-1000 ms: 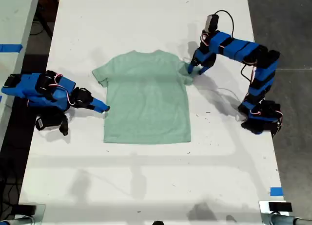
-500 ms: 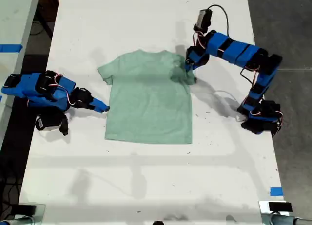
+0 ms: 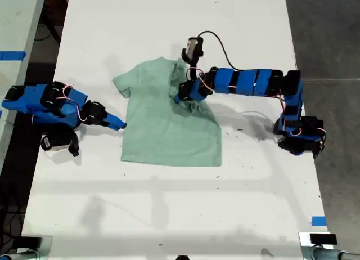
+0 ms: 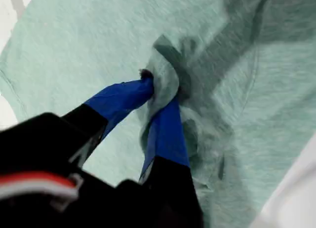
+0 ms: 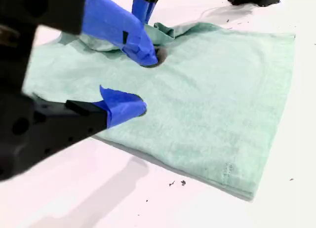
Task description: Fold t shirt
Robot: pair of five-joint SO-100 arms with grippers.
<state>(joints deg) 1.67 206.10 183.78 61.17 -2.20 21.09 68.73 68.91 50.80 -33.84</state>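
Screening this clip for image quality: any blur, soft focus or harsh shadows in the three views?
Exterior view: sharp, evenly lit, soft arm shadows on the white table. First wrist view: the pale mint-green cloth t-shirt looks smeared around my first claw. Second wrist view: my second claw is soft.

A big white table stands on a dark gray floor, with bits of blue tape stuck on.
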